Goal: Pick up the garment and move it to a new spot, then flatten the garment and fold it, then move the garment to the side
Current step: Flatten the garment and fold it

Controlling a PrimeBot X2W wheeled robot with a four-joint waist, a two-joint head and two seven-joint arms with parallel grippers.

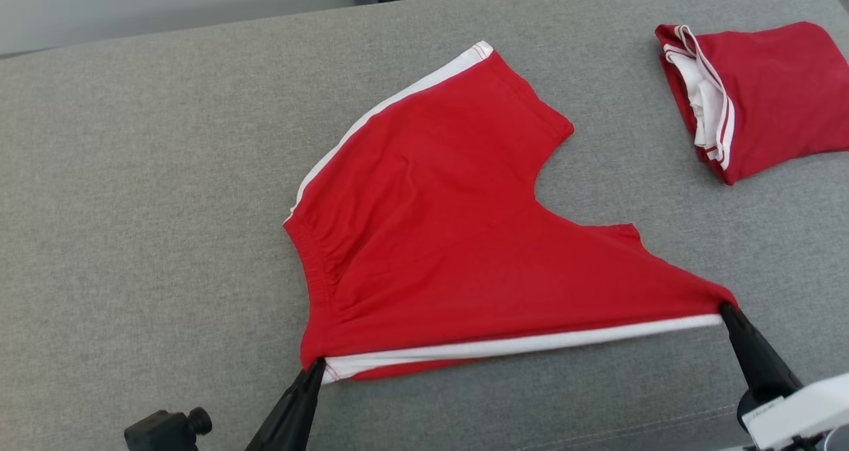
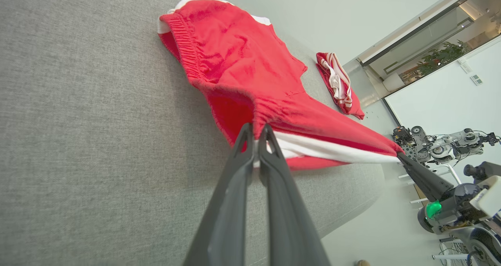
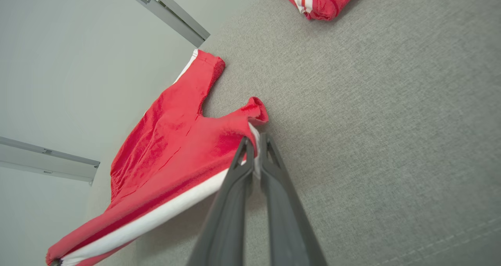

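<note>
Grey fabric surface [image 1: 132, 172], white wall [image 2: 438, 105] beyond. L fingers [image 1: 295, 404], R fingers [image 1: 753, 351] each pinch red shorts [image 1: 431, 225] taut.

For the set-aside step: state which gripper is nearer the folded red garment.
Right. The right gripper is below the folded garment in the head view; the left gripper is far down-left.

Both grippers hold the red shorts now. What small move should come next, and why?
Probably carry both held corners up and over toward the far white-striped edge. The left gripper and right gripper are shut on the near edge of the red shorts, taut between them; the rest lies fairly flat.
</note>
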